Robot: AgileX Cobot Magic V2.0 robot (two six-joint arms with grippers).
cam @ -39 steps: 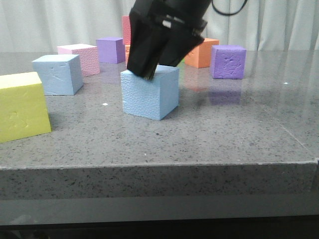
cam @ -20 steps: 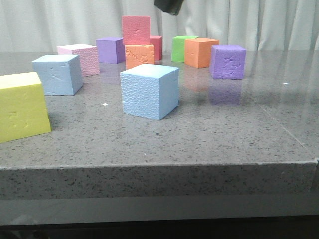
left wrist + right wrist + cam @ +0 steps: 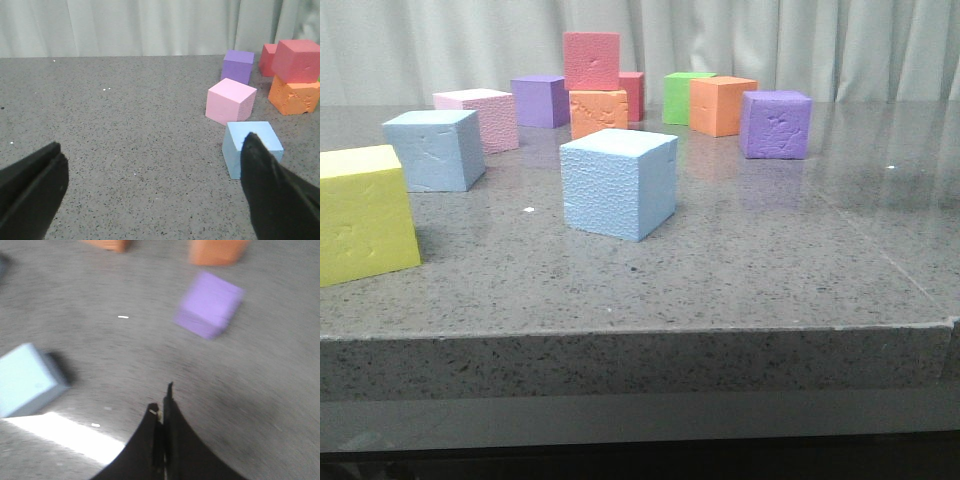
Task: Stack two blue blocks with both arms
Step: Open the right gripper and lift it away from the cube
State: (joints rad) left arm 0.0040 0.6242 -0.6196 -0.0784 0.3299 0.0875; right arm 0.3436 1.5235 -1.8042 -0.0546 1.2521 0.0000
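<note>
Two blue blocks are sitting apart on the grey tabletop (image 3: 740, 270) in the front view: the nearer blue block (image 3: 618, 182) is resting near the middle, turned so a corner is facing the camera, and the farther blue block (image 3: 434, 149) is standing to its left and a little further back, just in front of the pink block (image 3: 480, 117). Neither block is lying on the other, and nothing is touching them. A yellow block (image 3: 362, 212) is sitting at the left edge, and a purple block (image 3: 775, 123) is standing to the right, behind the nearer blue one.

The left gripper (image 3: 150, 195) is hanging above the tabletop with its fingers spread wide, holding nothing; one finger (image 3: 280, 192) is overlapping the farther blue block in that view. The right gripper (image 3: 161, 440) is showing its fingers pressed together, empty, over bare tabletop, with the nearer blue block off to one side; this view is blurred
</note>
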